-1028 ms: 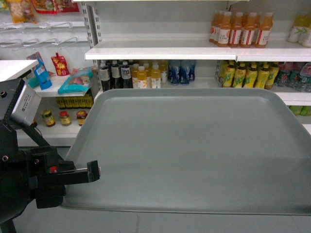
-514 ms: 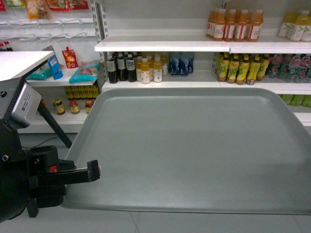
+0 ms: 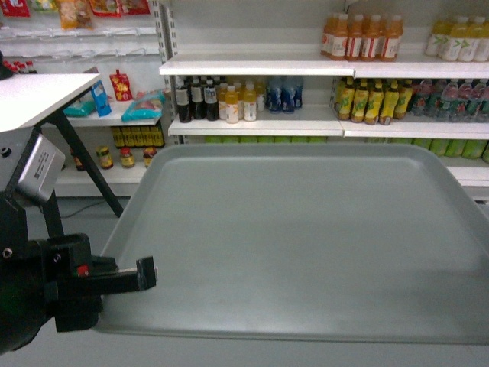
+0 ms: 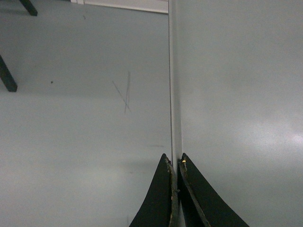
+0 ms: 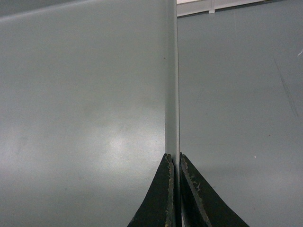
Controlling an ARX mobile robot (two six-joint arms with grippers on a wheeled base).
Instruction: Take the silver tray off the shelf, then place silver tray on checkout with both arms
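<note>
Tray: I saw the silver tray [image 3: 306, 237] held up off the floor, filling most of the head view, flat and level, clear of the shelves behind it.
Left rim: in my left wrist view the tray's edge [image 4: 175, 94] ran straight down between the two black fingers.
Left gripper: the left gripper [image 4: 174, 163] had its jaws pressed onto that rim, pinching it from both sides.
Right rim: the tray's right edge [image 5: 171, 85] ran into the finger gap the same way.
Right gripper: the right gripper [image 5: 173, 158] was likewise clamped on the rim.
Checkout: the checkout [image 3: 34, 99] stood at upper left, apart from the tray.
Shelf: the shelf [image 3: 256, 67] behind carried bottles [image 3: 229, 99].
</note>
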